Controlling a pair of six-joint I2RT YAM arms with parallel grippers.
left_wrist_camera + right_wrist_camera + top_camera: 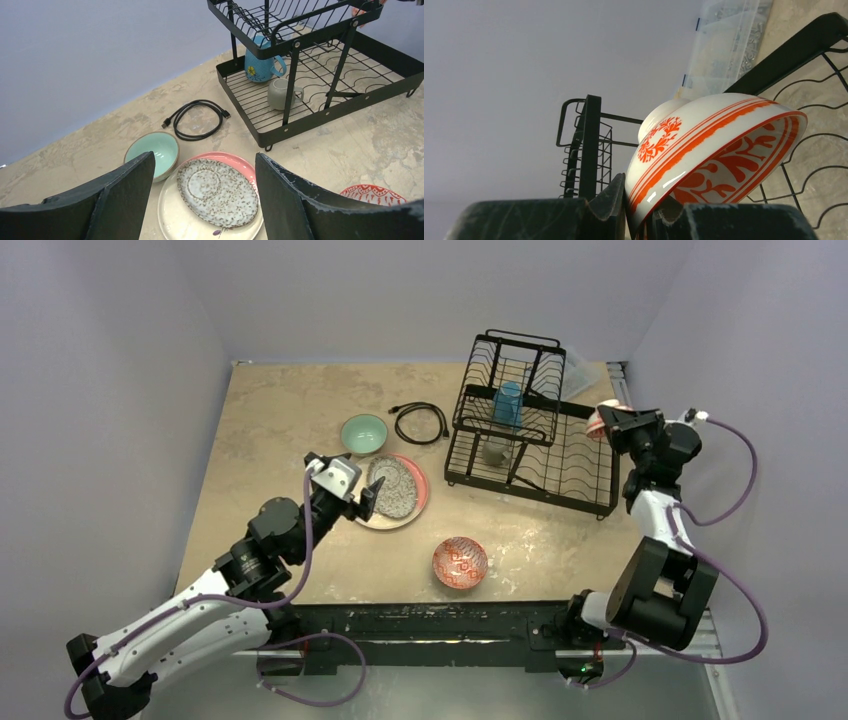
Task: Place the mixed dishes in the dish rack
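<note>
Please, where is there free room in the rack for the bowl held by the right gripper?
In the rack, the lower level is bare on its right half, near the held bowl. Its left end is crowded: the blue cup and the grey mug stand there. The table between the rack and the red bowl is bare too.

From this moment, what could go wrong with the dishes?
1. The right gripper pinches the red-orange patterned bowl only by its rim, tilted at the dish rack edge; it may slip.
2. The open left gripper hovers over the grey speckled oval dish lying on the cream-and-pink plate; lifting it may drag the plate.
</note>
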